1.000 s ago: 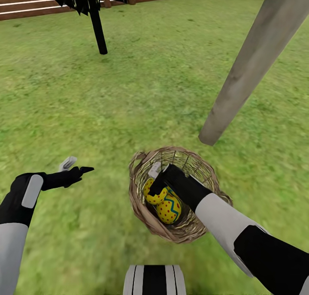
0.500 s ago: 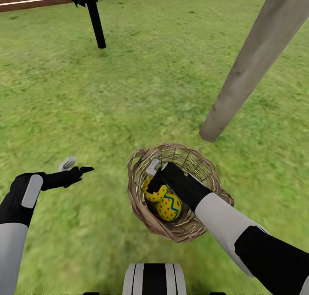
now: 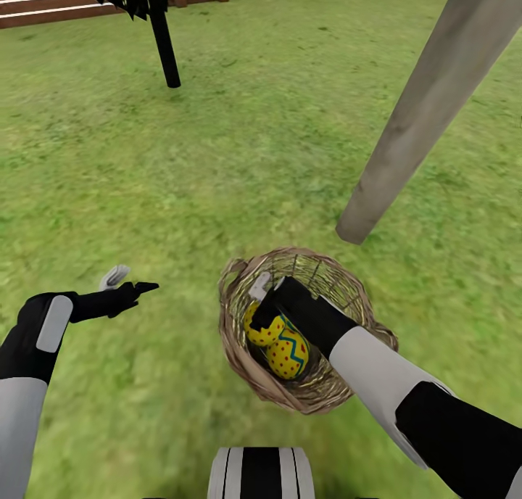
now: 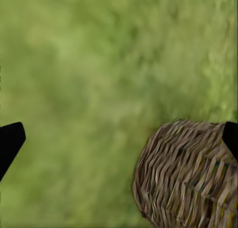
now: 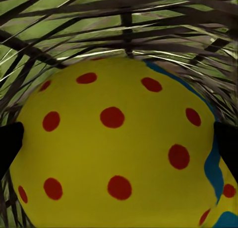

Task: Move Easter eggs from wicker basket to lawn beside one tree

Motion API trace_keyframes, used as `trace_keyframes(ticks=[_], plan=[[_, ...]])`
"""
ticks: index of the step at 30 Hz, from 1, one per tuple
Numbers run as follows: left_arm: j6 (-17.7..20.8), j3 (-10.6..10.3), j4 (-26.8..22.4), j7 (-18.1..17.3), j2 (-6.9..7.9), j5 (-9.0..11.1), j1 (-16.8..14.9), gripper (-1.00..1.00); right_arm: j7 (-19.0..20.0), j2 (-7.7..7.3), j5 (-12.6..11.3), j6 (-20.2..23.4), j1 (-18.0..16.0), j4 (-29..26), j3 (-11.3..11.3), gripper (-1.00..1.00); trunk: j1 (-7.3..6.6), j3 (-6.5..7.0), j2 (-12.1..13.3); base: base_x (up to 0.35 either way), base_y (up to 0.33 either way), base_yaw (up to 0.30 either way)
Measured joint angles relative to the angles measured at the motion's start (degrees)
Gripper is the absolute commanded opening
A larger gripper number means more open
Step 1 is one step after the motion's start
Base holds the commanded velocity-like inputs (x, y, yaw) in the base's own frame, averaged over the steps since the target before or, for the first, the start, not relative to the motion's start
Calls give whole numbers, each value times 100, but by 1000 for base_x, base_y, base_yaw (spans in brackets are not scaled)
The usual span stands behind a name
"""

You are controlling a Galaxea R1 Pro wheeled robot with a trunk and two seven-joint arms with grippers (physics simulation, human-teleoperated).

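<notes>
The wicker basket (image 3: 235,343) stands on the lawn (image 3: 217,172) just in front of me, and its woven side (image 4: 183,173) also shows in the left wrist view. Three yellow Easter eggs (image 3: 288,352) with red dots and a blue zigzag lie inside it, touching. My right gripper (image 3: 259,303) reaches down into the basket, open, its fingertips (image 5: 7,144) on either side of a dotted egg (image 5: 116,148). To the left of the basket, my left gripper (image 3: 130,281) hovers open over the grass with nothing in it.
The pale grey-beige trunk of a leaning tree (image 3: 420,114) meets the grass just behind and right of the basket. A thin black-trunked tree (image 3: 165,49) stands far back left, before a brown slat fence (image 3: 43,6). My base (image 3: 261,473) shows at the bottom edge.
The head view dipped slightly and came back. Both arms, the basket and the eggs stay where they were.
</notes>
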Motion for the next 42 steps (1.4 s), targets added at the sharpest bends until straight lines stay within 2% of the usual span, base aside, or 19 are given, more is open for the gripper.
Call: trace_keyframes(ticks=[6,13,25,31,33,35,42], plan=[[1,-2,-28,1,0,5,-2,100,-5,5,42,-3,3,109,9,-100,-10,87,5,0,0,0],[0,0,-38,1,0,-1,1,100,-13,-1,44,-4,3,92,0,-100,-9,88,6,0,0,0],[1,-7,-37,1,1,4,0,100,-14,-12,74,-11,3,86,1,-100,-28,243,15,0,0,0],[-2,17,-61,0,9,-1,43,100,-14,-21,76,-11,2,82,1,-100,-27,243,15,0,-51,0],[-4,21,-50,-2,9,3,45,100,-10,-21,-19,17,2,77,-2,-100,-28,243,15,0,-174,0],[0,26,-46,0,15,8,46,100,-14,-29,76,-12,3,77,1,-100,-27,243,15,0,-29,0],[1,27,-61,1,9,4,45,100,-14,-38,71,-14,2,58,1,-100,-36,309,19,0,-1,0]])
